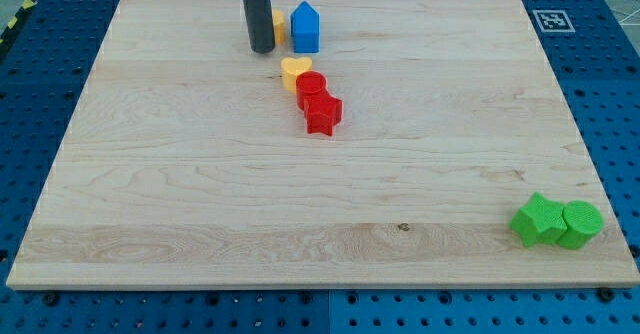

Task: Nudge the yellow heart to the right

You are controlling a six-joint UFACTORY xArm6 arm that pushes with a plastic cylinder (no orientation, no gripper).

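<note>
Green blocks (557, 222) lie nearest. Approach step: my tip (262, 49), a bare rod with no jaws, stands up-left of the yellow heart (293, 71); next, drop to its left side.

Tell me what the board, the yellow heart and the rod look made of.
Board: light wood, apparently unpainted, since grain lines and a small knot show. Yellow heart: painted wood or plastic, I cannot tell which; matte, even colour with no grain. Rod: dark and smooth, perhaps metal or plastic; my tip sits up-left of the heart.
</note>
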